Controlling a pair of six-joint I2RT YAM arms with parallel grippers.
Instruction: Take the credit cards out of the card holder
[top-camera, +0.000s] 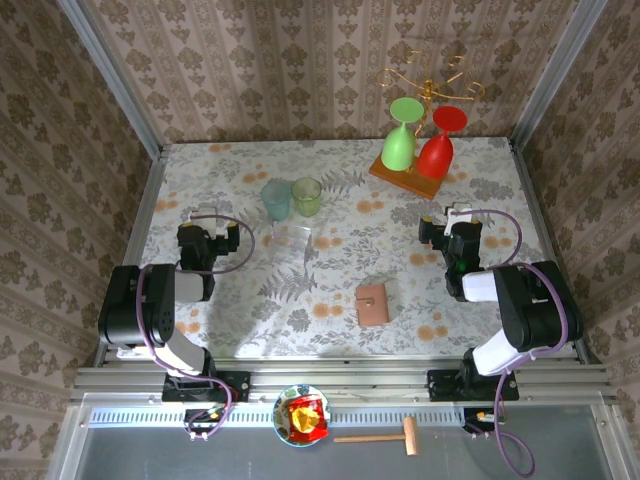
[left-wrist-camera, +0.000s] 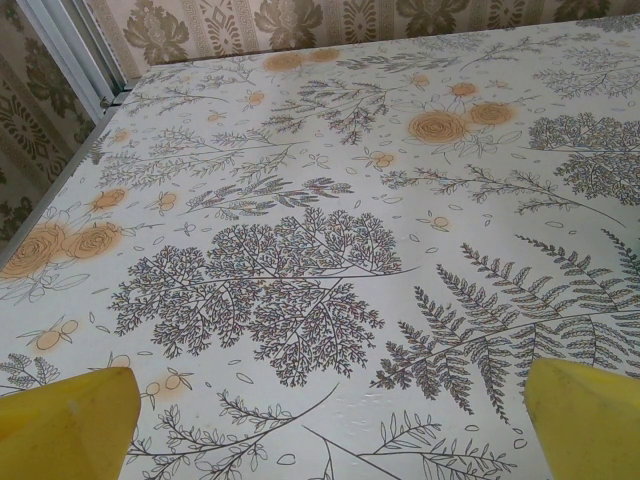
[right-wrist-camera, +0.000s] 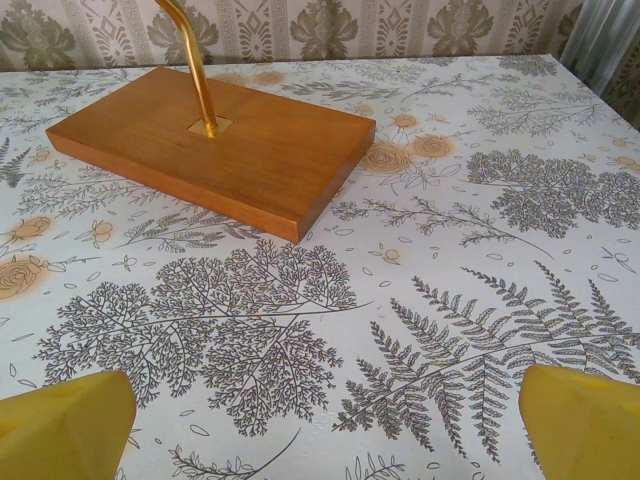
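Card holder (top-camera: 373, 303), a small tan-brown leather wallet, lies flat and folded shut on the flower-and-fern patterned table (top-camera: 250, 300), tan outside facing up. It sits in the near half of the table, a little right of centre, between the two arms and closer to the right one. Its long axis runs roughly from the near edge towards the far wall, with the far end leaning slightly left. Nothing touches it.

Left gripper (left-wrist-camera: 335, 425) hangs low over bare tablecloth on the left side, its two yellow fingertips (left-wrist-camera: 70, 420) spread wide with nothing between them. Right gripper (right-wrist-camera: 325, 425) is likewise spread wide and unloaded on the right side, facing the far end of the table, where a brown wooden board (right-wrist-camera: 215, 145) with a brass stem lies just ahead of it. Both grippers are well apart from the wallet.

Above that board, in the far right corner, hang a green goblet (top-camera: 400, 140) and a red goblet (top-camera: 440, 148). Two pale tumblers (top-camera: 290, 198) stand side by side near the middle of the far half. On the ledge in front of the arms are a bowl holding a red-and-yellow snack packet (top-camera: 303, 417) and a small wooden mallet (top-camera: 385, 436)
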